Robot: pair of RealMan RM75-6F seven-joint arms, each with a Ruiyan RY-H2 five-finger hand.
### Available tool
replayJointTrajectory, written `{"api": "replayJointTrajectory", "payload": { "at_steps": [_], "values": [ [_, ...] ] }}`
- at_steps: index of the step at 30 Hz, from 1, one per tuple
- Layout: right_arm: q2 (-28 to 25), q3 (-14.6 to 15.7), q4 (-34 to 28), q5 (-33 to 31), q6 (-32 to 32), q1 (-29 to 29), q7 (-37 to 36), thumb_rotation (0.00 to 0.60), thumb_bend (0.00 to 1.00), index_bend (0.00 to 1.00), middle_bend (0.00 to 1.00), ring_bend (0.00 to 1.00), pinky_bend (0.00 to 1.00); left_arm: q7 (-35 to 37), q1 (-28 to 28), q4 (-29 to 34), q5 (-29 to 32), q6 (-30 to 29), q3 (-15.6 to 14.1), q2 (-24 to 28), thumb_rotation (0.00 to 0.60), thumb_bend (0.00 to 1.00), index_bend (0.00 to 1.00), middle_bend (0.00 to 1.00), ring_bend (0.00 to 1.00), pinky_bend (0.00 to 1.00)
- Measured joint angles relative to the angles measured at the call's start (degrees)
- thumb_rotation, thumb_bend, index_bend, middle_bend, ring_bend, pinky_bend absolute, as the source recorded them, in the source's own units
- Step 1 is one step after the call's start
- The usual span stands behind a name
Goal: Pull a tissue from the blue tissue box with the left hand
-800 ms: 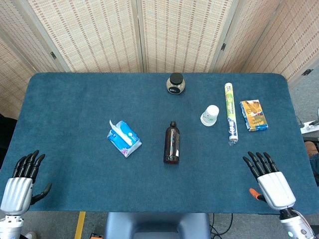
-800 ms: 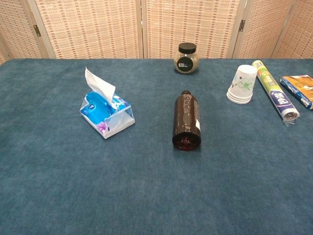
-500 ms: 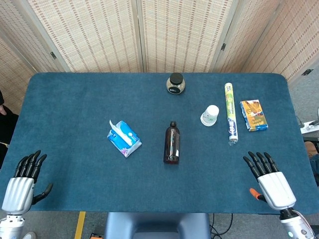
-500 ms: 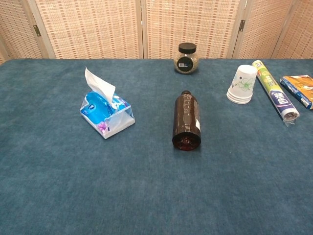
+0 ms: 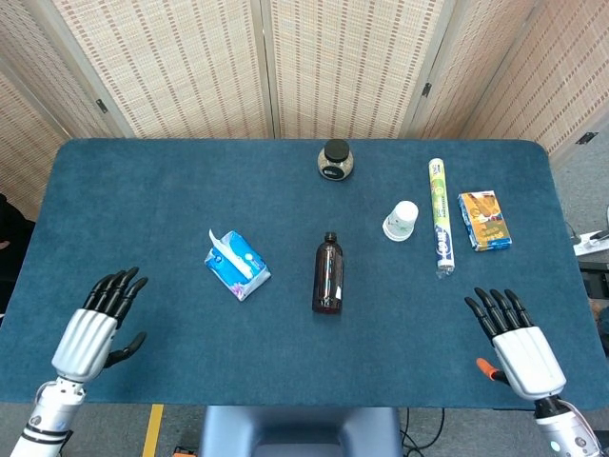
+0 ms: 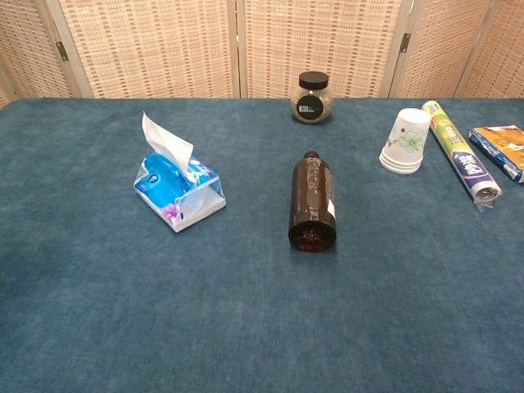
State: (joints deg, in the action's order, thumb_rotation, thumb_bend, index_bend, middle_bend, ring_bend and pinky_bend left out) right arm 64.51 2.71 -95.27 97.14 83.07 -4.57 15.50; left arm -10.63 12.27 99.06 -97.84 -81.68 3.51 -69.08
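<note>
Tissue box (image 5: pixel 238 265), blue, sits left of centre on the surface (image 5: pixel 171 190), one white tissue (image 6: pixel 166 139) standing up out of its top slot, untouched. Nothing pulled yet, so the task is at the approach stage at best.

Left hand (image 5: pixel 93 326) hovers over the near-left part of the surface, fingers spread and pointing up-table, holding nothing. It is well apart from the box, which lies ahead of it and to its right. Chest view doesn't show it at all.

Right hand (image 5: pixel 517 343) is at the near-right edge, fingers also spread, empty, not involved.

Left to do, as I read it: reach the left hand across to the box, pinch the upright tissue, draw it up and clear. The whole grasp-and-pull is outstanding.

Neighbours: brown bottle (image 5: pixel 327 275) lying on its side just right of the box, outside the likely reach path.
</note>
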Motion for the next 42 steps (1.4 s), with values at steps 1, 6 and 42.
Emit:
{"api": "replayJointTrajectory", "payload": {
  "at_steps": [1,6,42],
  "values": [
    [0.01,-0.02,0.02,-0.07,-0.06,-0.03,-0.02,0.6,0.03,0.0,0.0,0.0,0.0,-1.13,1.31,0.62,0.05,1.71,0.56,0.09,0.6,0.36,0.05,0.0,0.0,0.16],
    [-0.02,-0.24,0.19,-1.04,-0.4,-0.07,-0.36,0.6,0.03,0.0,0.0,0.0,0.0,-7.44,6.64,2.52,2.11,8.81,3.27,-0.42,0.6,0.36,0.09,0.0,0.0,0.19],
    [-0.99,-0.3,-0.31,-3.38,-3.44,-1.39,-2.53,0.6,0.03,0.0,0.0,0.0,0.0,-36.65,32.38,-7.39,37.09,28.57,9.91,-12.97,0.6,0.39,0.22,0.0,0.01,0.22]
  ]
}}
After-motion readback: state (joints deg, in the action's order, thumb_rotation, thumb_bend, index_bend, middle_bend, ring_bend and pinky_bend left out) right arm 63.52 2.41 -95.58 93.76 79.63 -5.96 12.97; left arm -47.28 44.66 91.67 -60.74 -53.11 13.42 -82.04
